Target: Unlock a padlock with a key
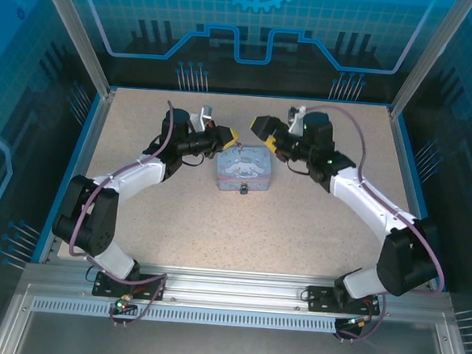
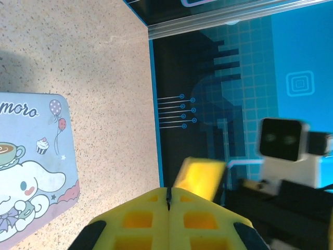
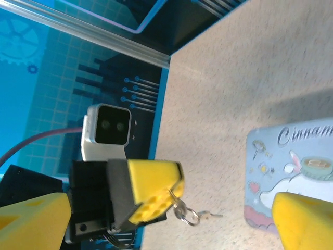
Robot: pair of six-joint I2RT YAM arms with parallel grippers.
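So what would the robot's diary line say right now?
left gripper: shut on key, ring dangling | right gripper: open, close by | padlock: near side of tin, untouched | step: key not yet in padlock

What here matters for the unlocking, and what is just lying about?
Job: padlock; key in the shut left tool; open right tool.
Lying about: cartoon tin; purple cables.

Beige speckled flat tabletop (image 1: 177, 213) with blue edging in front of me. One pale blue cartoon-printed rectangular tin (image 1: 245, 165) lies flat on it mid-table, lid up. A tiny dark metal padlock (image 1: 244, 189) sits at the tin's near edge.
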